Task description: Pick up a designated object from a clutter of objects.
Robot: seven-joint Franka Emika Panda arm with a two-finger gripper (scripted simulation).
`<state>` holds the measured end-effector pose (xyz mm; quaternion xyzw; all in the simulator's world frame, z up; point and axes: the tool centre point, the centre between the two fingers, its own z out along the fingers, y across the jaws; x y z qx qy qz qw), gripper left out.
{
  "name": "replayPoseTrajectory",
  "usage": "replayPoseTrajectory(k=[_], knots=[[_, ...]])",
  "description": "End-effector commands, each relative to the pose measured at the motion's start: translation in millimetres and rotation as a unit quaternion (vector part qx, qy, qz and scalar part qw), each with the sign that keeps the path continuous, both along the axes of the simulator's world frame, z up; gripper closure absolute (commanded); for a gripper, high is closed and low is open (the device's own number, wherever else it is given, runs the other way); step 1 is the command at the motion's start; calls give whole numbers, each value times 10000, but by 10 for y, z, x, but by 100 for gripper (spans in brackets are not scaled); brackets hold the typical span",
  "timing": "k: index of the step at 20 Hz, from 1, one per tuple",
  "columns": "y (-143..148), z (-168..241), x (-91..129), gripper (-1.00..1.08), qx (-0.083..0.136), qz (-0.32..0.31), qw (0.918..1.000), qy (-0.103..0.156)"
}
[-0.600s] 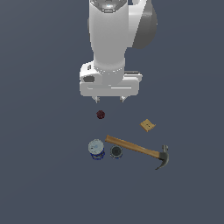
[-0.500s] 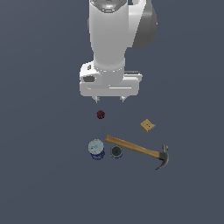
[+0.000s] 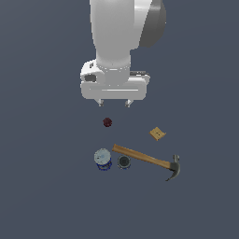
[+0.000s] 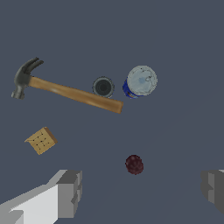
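The small maroon ball (image 3: 107, 122) lies alone on the dark floor; it also shows in the wrist view (image 4: 134, 164). My gripper (image 3: 114, 103) hangs open and empty above and just behind it, jaws wide apart, both fingers (image 4: 70, 193) showing grey in the wrist view. The rest of the clutter lies beyond the ball: a blue-white can (image 3: 102, 159), a small dark cup (image 3: 123, 162), a wooden-handled hammer (image 3: 145, 160) and a tan square block (image 3: 158, 134).
The hammer (image 4: 65, 91), cup (image 4: 103, 86), can (image 4: 140, 82) and block (image 4: 41, 140) sit apart from the ball in the wrist view. The hammer handle's end lies close to the cup.
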<state>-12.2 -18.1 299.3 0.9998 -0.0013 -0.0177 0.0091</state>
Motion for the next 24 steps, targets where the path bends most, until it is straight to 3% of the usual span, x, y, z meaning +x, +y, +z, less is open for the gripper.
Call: replayPoseTrajectory(k=[1, 14, 24], knots=[[-1, 5, 0, -92, -3, -7, 10000, -2], [-106, -441, -96, -92, 53, 323, 9995, -23], [-293, -1206, -413, -92, 122, 913, 9957, -77]])
